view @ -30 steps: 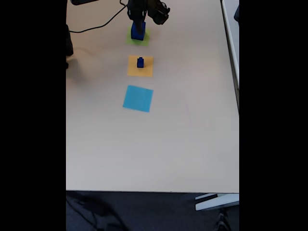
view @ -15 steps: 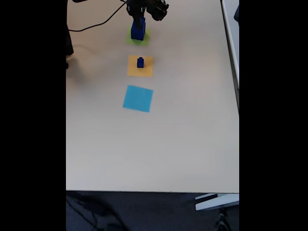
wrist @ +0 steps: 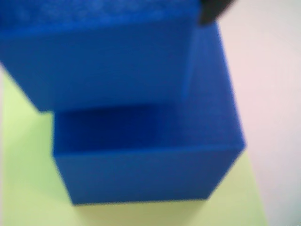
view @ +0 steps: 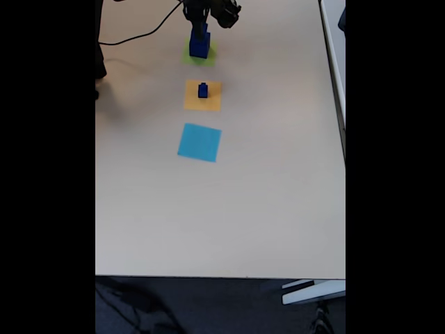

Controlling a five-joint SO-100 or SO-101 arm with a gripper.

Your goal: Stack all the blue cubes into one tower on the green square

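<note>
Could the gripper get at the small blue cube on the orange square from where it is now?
Probably yes. The small blue cube stands alone on the orange square, nothing beside it. The gripper is over the tower on the green square, one square away.

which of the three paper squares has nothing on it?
The light-blue square, nearest the camera in the fixed view. The orange square carries a small blue cube, and the green square holds the tower.
</note>
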